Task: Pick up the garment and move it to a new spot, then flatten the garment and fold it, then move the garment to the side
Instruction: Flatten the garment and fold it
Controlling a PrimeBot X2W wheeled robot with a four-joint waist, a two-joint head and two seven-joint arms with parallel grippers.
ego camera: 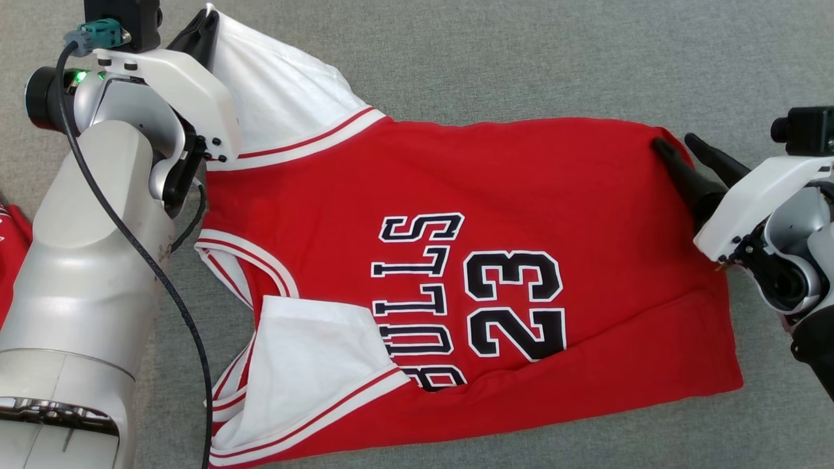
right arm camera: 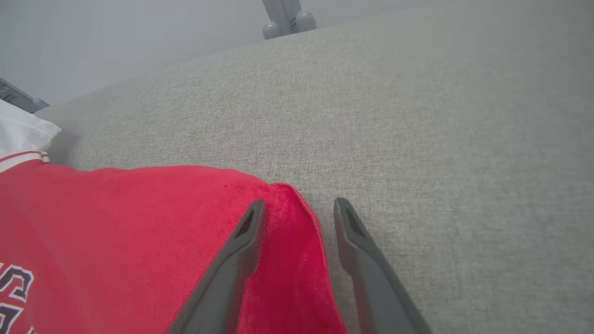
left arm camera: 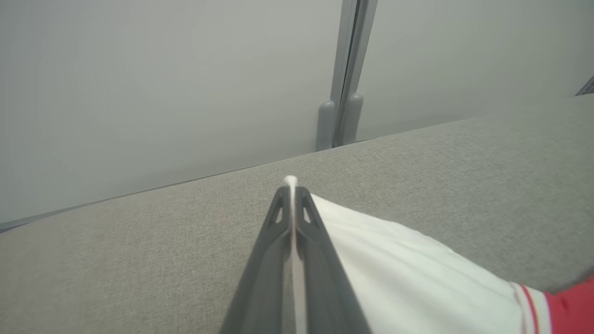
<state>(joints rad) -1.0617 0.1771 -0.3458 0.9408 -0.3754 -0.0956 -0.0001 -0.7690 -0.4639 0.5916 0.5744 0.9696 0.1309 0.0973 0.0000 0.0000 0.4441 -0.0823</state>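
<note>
Head view — folding: left hand pinches white sleeve of red fabric jersey; right hand parted astride hem corner — should close, tension.

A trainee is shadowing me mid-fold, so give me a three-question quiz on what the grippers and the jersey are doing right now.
1. True or false: the left gripper is shut on the white sleeve of the jersey.
2. The right gripper is: A) shut on the hem; B) open, straddling the red corner; C) open, clear of the cloth.
3. Fill in: the number printed on the jersey is ___.
Key: 1 true; 2 B; 3 23.
</note>
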